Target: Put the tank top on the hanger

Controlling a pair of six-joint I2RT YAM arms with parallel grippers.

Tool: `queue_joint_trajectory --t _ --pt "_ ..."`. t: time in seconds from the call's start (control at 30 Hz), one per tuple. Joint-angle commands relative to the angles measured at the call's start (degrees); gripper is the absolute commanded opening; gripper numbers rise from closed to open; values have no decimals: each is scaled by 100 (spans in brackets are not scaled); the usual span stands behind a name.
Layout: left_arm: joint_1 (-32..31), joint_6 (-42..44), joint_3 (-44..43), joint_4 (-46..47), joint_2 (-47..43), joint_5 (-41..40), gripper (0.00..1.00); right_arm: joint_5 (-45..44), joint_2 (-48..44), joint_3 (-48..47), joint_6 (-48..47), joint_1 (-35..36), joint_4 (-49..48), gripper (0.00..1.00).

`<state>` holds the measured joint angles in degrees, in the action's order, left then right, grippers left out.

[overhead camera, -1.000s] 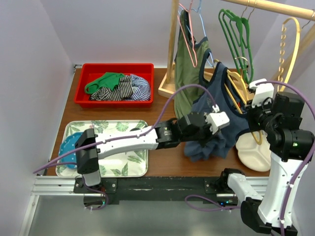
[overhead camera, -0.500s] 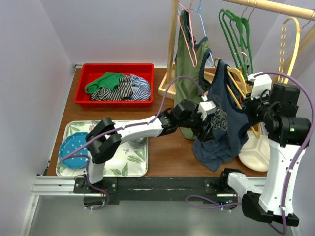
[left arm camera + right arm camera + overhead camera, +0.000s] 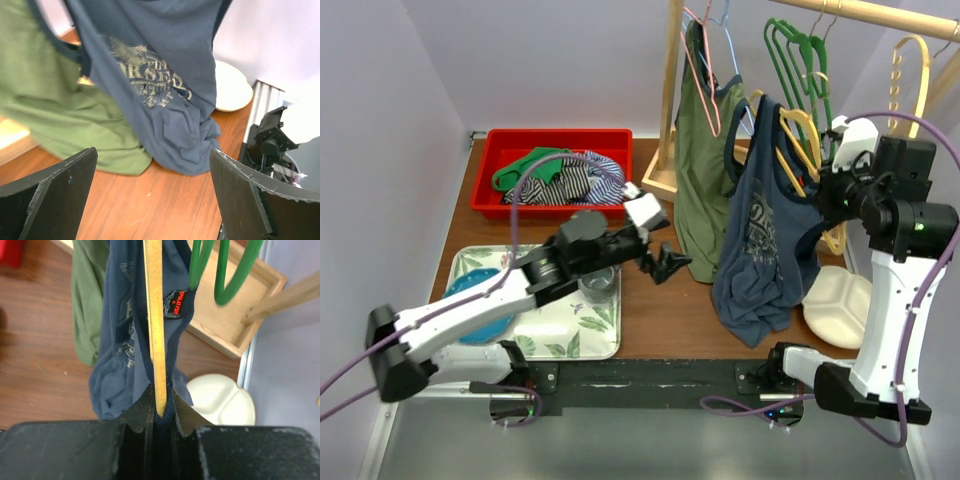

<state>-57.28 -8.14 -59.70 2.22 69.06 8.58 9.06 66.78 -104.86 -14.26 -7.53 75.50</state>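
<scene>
- Fabric first: the tank top (image 3: 757, 240) looks light, soft and limp. It hangs in folds just right of the olive top (image 3: 698, 170), with its hem bunched low.
- Right gripper (image 3: 160, 407): clamped on the hanger (image 3: 154, 315), and navy cloth seems caught alongside. The hanger looks thin, stiff and probably slick.
- Left gripper (image 3: 665, 265): jaws spread wide and empty, just left of the olive top.
- Hold: a strap or hem edge seems best, since a mid-cloth pinch would only bunch it.

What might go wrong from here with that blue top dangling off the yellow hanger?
The right claw pinches the thin hanger with some navy cloth, so it might twist or slip. The blue top hangs lopsided and bunched low, so a strap may slide off. It hangs close beside the green top, which could snag.
</scene>
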Motion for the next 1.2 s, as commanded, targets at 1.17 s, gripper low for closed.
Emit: queue_joint_trajectory --t 1.17 --pt "24 -161 1013 -1619 -2625 -1508 100 -467 1406 -2038 793 1017 -704 0"
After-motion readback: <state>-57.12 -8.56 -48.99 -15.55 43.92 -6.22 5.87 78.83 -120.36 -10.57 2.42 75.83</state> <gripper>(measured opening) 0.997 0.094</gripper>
